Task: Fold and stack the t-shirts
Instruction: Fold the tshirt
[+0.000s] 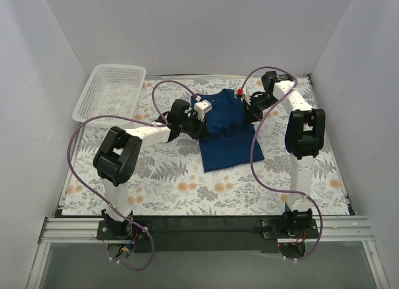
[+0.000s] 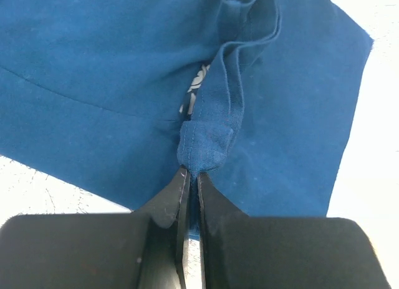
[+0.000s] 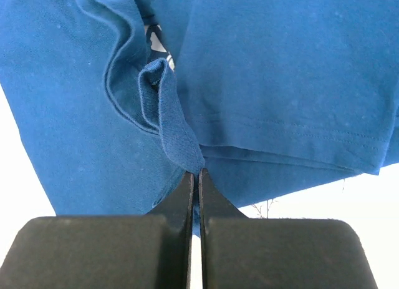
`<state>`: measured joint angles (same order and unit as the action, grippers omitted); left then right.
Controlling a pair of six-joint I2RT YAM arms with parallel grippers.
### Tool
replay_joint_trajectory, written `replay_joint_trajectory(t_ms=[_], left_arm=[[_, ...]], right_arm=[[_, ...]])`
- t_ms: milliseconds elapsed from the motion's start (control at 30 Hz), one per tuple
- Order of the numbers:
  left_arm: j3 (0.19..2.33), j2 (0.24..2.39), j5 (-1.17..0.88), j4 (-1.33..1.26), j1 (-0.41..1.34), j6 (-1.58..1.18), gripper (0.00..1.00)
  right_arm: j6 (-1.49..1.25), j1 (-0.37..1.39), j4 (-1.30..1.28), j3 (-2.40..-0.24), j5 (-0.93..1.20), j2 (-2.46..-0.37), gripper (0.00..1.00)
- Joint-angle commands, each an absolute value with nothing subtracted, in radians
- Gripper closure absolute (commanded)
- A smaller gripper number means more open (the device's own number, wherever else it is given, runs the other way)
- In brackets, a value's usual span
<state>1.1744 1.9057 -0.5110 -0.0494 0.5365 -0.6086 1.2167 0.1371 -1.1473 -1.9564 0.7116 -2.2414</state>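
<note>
The dark navy-blue t-shirt [image 1: 229, 142] lies on the floral-covered table [image 1: 187, 186], to the right of the white mesh basket [image 1: 86, 97] and a little nearer the arm bases than the basket. Its middle is bunched and lifted, while the end farther from the basket lies flat.

The left gripper [image 2: 190, 173] is at the shirt edge facing the basket. Its jaws are clenched on a narrow fold of hemmed blue cloth. The right gripper [image 3: 194, 171] is at the shirt edge farthest from the basket and pinches a thin rolled tuck of the same cloth.

A sliver of pale print [image 2: 196, 89] peeks out between the gathered folds in both wrist views.
</note>
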Motion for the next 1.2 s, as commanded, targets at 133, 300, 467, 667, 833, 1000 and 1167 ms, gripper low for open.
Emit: replay_joint_trajectory(t_ms=[133,300,467,667,833,1000,1167], left_arm=[[1.223,1.914,-0.523,-0.034,0.517,-0.598,1.00],[1.215,1.910,-0.520,-0.032,0.512,-0.597,1.00],[1.216,1.911,-0.522,-0.032,0.509,-0.598,1.00],[1.224,1.924,-0.518,-0.028,0.505,-0.598,1.00],[1.246,1.937,-0.519,-0.018,0.505,-0.598,1.00],[1.265,1.953,-0.517,-0.012,0.503,-0.598,1.00],[1.284,1.973,-0.511,-0.006,0.500,-0.597,1.00]], right_arm=[[1.155,0.140,-1.100,-2.011,0.716,-2.263,0.99],[1.144,0.143,-1.092,-2.013,0.715,-2.269,0.99],[1.137,0.143,-1.085,-2.017,0.713,-2.278,0.99],[1.124,0.144,-1.075,-2.020,0.704,-2.284,0.99],[1.118,0.143,-1.068,-2.023,0.701,-2.287,0.99],[1.103,0.143,-1.055,-2.029,0.699,-2.292,0.99],[1.091,0.144,-1.046,-2.039,0.700,-2.299,0.99]])
